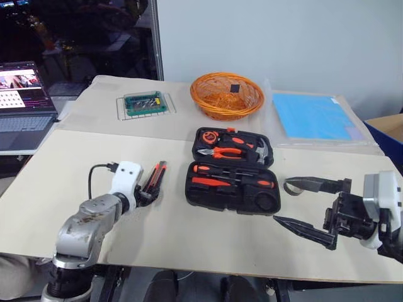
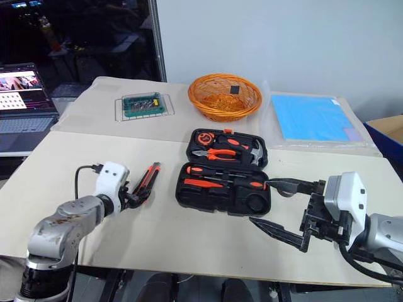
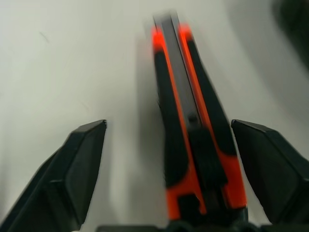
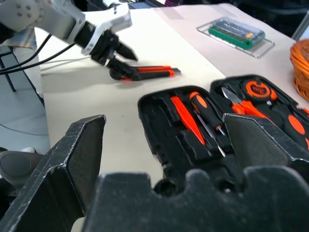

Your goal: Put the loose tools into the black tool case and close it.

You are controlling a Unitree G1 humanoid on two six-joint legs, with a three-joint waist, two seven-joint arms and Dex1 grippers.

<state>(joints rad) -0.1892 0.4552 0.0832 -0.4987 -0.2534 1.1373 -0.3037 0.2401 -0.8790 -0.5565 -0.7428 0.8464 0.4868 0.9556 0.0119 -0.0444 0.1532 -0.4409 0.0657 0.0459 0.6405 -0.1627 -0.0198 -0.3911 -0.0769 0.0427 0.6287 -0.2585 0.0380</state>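
The black tool case (image 1: 208, 197) lies open in the middle of the table. Its back half holds pliers, a hammer and a tape measure. Its front half holds two black-and-orange screwdrivers (image 1: 230, 182). Left of the case, a black-and-orange utility knife (image 1: 156, 175) lies flat on the table. My left gripper (image 1: 147, 194) is open around the knife's near end, and the left wrist view shows the knife (image 3: 193, 140) lying between the spread fingers (image 3: 82, 159). My right gripper (image 1: 281, 201) hovers open just right of the case, with nothing in it.
An orange wicker basket (image 1: 227, 95) stands behind the case. A green bit box (image 1: 146, 104) sits at the back left and a blue sheet (image 1: 312, 116) at the back right. A laptop (image 1: 22, 100) stands off the table's left side.
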